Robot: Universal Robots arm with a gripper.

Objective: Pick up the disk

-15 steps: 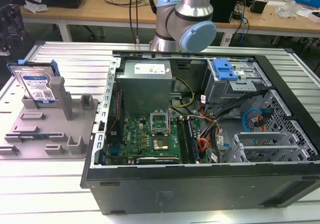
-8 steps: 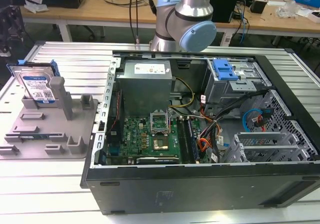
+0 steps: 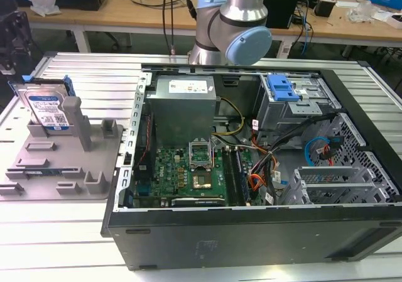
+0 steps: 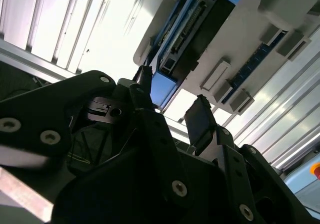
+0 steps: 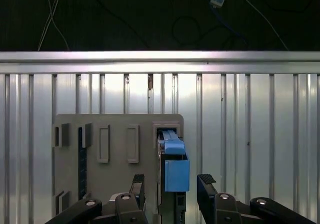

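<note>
jaws of my gripper (image 5: 172, 186) stand apart. the black fingertips (image 5: 138, 183) are spread wider than the thin edge of the disk (image 5: 173, 160), and they hold nothing.

reading the exterior view from its left to its right: the disk stands on edge in a slot of the grey holder (image 3: 63, 166), its labelled face toward that camera. that puts it at about ten o'clock from the open computer case (image 3: 251, 169). my arm (image 3: 235, 18) rises at the case's twelve o'clock.

in the first wrist view i look straight down the disk's narrow edge, capped by its blue rail (image 5: 176, 171). one fingertip shows on each side of that edge, so the disk lies on the line through the middle of my gap. the second wrist view shows the disk beyond the tips, not yet between them. i judge that i am lined up over it and not touching. how near i am i cannot tell.

to do this step well, i judge the gap should stay centred on that edge. the finger pads should be square to the two broad flat faces. any approach should run straight along the slot, so that neither tip clips the rail or the holder's posts. the grip belongs on the metal faces, deep enough that the disk cannot pivot. the holder sits on the ribbed table (image 5: 250, 134) and may shift if i press sideways.
</note>
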